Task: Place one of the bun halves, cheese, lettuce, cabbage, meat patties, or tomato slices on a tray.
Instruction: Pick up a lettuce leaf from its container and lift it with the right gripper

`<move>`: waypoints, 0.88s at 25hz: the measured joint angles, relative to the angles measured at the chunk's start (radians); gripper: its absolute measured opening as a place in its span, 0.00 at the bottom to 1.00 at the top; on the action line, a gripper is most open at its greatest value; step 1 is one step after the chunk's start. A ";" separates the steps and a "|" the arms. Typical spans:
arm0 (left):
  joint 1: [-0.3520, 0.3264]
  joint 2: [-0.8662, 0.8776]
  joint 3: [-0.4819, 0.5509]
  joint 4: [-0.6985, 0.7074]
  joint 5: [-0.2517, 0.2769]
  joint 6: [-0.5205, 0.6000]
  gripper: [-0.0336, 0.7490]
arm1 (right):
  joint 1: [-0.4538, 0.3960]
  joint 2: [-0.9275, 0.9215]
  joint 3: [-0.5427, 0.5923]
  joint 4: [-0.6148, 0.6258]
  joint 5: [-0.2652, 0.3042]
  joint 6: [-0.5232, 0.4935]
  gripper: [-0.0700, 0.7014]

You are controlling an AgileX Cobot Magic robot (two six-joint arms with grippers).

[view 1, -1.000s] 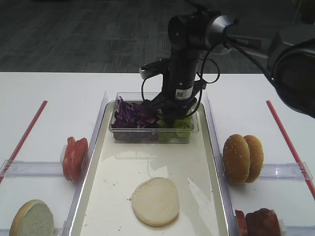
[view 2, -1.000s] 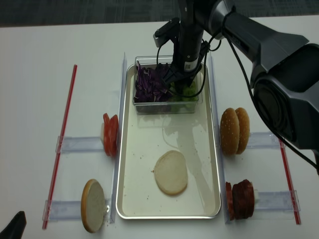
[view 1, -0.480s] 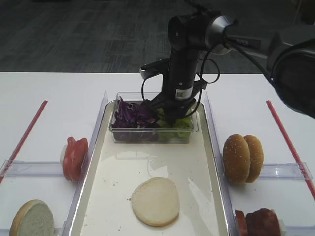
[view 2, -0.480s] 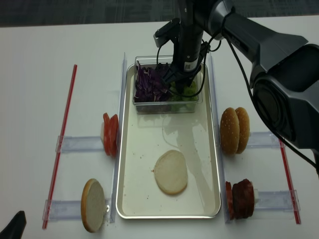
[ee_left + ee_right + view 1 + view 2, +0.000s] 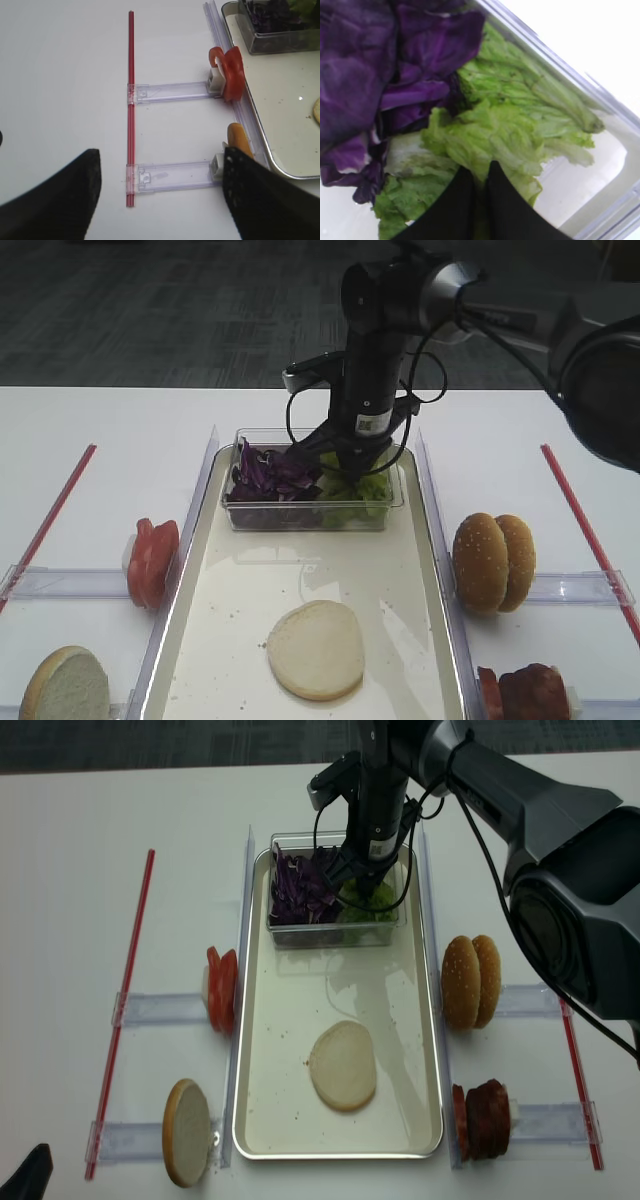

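My right gripper [image 5: 481,172] is shut on a light-green lettuce [image 5: 505,130] leaf inside the clear box [image 5: 310,515] at the far end of the tray [image 5: 300,560]. Purple cabbage [image 5: 268,472] fills the box's left side. In the realsense view the right gripper [image 5: 360,880] stands over the lettuce [image 5: 368,905]. A pale bun half [image 5: 315,648] lies flat on the tray. My left gripper [image 5: 161,150] hangs open over the table left of the tray, holding nothing. No cheese is in view.
Tomato slices [image 5: 152,560] and a bun half [image 5: 65,685] stand in clear holders left of the tray. Seeded bun halves [image 5: 493,560] and meat patties [image 5: 525,692] stand on its right. Red strips [image 5: 125,1010] run along both table sides.
The right gripper's jaws have closed onto the lettuce, and the arm has risen slightly, drawing the leaf upward in the box. The left arm has not moved.
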 joint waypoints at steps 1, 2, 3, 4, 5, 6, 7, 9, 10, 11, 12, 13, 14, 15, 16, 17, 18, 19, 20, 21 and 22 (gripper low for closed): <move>0.000 0.000 0.000 0.000 0.000 0.000 0.65 | 0.000 -0.003 0.000 0.000 0.000 0.002 0.19; 0.000 0.000 0.000 0.000 0.000 0.000 0.65 | 0.000 -0.011 0.000 0.000 0.000 0.002 0.19; 0.000 0.000 0.000 0.000 0.000 0.000 0.65 | 0.000 -0.018 0.000 0.000 0.002 0.003 0.19; 0.000 0.000 0.000 0.000 0.000 0.000 0.65 | 0.000 -0.026 0.000 0.000 0.002 0.004 0.19; 0.000 0.000 0.000 0.000 0.000 0.000 0.65 | 0.000 -0.033 0.000 0.000 0.002 0.004 0.19; 0.000 0.000 0.000 0.000 0.000 0.000 0.65 | 0.000 -0.041 0.000 0.000 0.002 0.004 0.18; 0.000 0.000 0.000 0.000 0.000 0.000 0.65 | 0.000 -0.049 0.000 0.002 0.002 0.004 0.18; 0.000 0.000 0.000 0.000 0.000 0.000 0.65 | 0.000 -0.060 0.000 0.004 0.004 0.004 0.17; 0.000 0.000 0.000 0.000 0.000 0.000 0.65 | 0.000 -0.067 0.000 0.004 0.004 0.004 0.17; 0.000 0.000 0.000 0.000 0.000 0.000 0.65 | 0.000 -0.075 0.000 0.004 0.004 0.006 0.17; 0.000 0.000 0.000 0.000 0.000 0.000 0.65 | 0.000 -0.080 0.000 0.004 0.006 0.008 0.17; 0.000 0.000 0.000 0.000 0.000 0.000 0.65 | 0.000 -0.090 0.000 0.004 0.006 0.008 0.17; 0.000 0.000 0.000 0.000 0.000 0.000 0.65 | 0.000 -0.099 0.000 0.004 0.006 0.008 0.17; 0.000 0.000 0.000 0.000 0.000 0.000 0.65 | 0.000 -0.110 0.000 0.006 0.006 0.008 0.17; 0.000 0.000 0.000 0.000 0.000 0.000 0.65 | 0.000 -0.118 0.000 0.007 0.008 0.008 0.17; 0.000 0.000 0.000 0.000 0.000 0.000 0.65 | 0.000 -0.125 0.000 0.010 0.008 0.008 0.17; 0.000 0.000 0.000 0.000 0.000 0.000 0.65 | 0.000 -0.131 0.000 0.010 0.008 0.010 0.16; 0.000 0.000 0.000 0.000 0.000 0.000 0.65 | 0.000 -0.134 0.000 0.010 0.008 0.010 0.16; 0.000 0.000 0.000 0.000 0.000 0.000 0.65 | 0.000 -0.140 0.002 0.010 0.008 0.010 0.16; 0.000 0.000 0.000 0.000 0.000 0.000 0.65 | 0.000 -0.146 0.007 0.010 0.008 0.010 0.16; 0.000 0.000 0.000 0.000 0.000 0.000 0.65 | 0.000 -0.154 0.017 0.010 0.008 0.010 0.16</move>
